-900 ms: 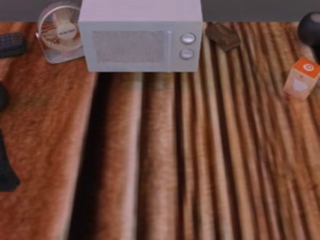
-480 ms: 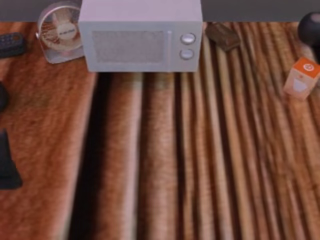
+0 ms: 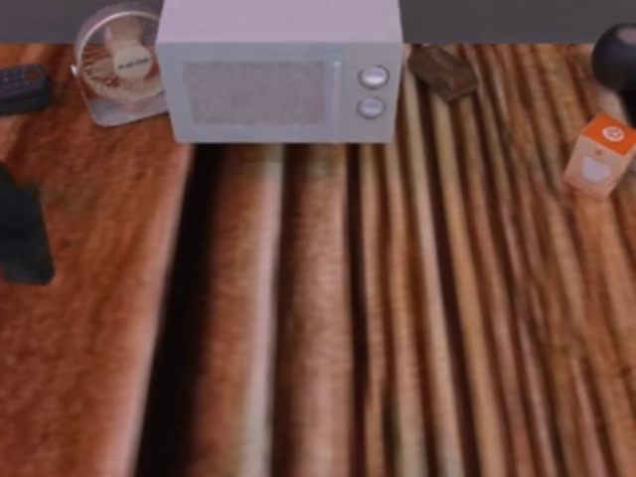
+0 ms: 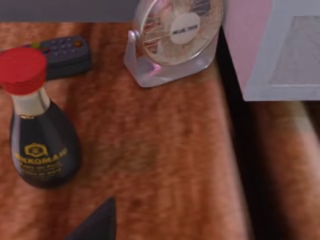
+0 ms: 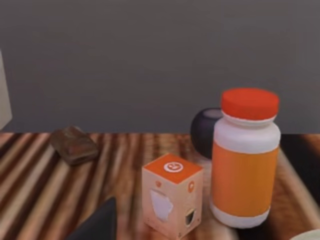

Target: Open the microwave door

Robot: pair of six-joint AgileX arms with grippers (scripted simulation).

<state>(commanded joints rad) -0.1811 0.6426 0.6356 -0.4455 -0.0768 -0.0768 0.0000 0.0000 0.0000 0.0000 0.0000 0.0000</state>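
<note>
The microwave [image 3: 280, 70] is set at the far edge of the table [image 3: 397, 318], left of centre in the top view. Its door [image 3: 256, 93] lies flush with the front and closed, the speckled mesh window facing forward; two silver knobs [image 3: 373, 91] are stacked on the panel to the door's right.

The left gripper [image 3: 22, 237] is seen only as a dark shape at the table's left edge, well apart from the microwave and nearer than it, with the door off to its right. Whether its fingers are spread or closed cannot be told; in the left wrist view only a dark fingertip [image 4: 95, 225] is caught at the frame's edge.

The right gripper is not found in the top view. In the right wrist view a single dark fingertip [image 5: 97, 222] shows, and its opening cannot be told.

A round white desk fan [image 3: 117, 62] stands just beside the microwave's left side; a small label sits on its hub, the writing unreadable. A dark remote control [image 3: 22, 87] lies left of the fan. A soy sauce bottle [image 4: 39, 125] with a red cap is seen in the left wrist view, its gold lettering reading roughly "KIKKOMAN".

On the right side are noted a brown block [image 3: 443, 72], an orange-and-white carton [image 3: 599, 155] with a round white logo, a dark sphere [image 3: 616, 55], and an orange-capped pill bottle [image 5: 246, 157] with a blank orange band.
</note>
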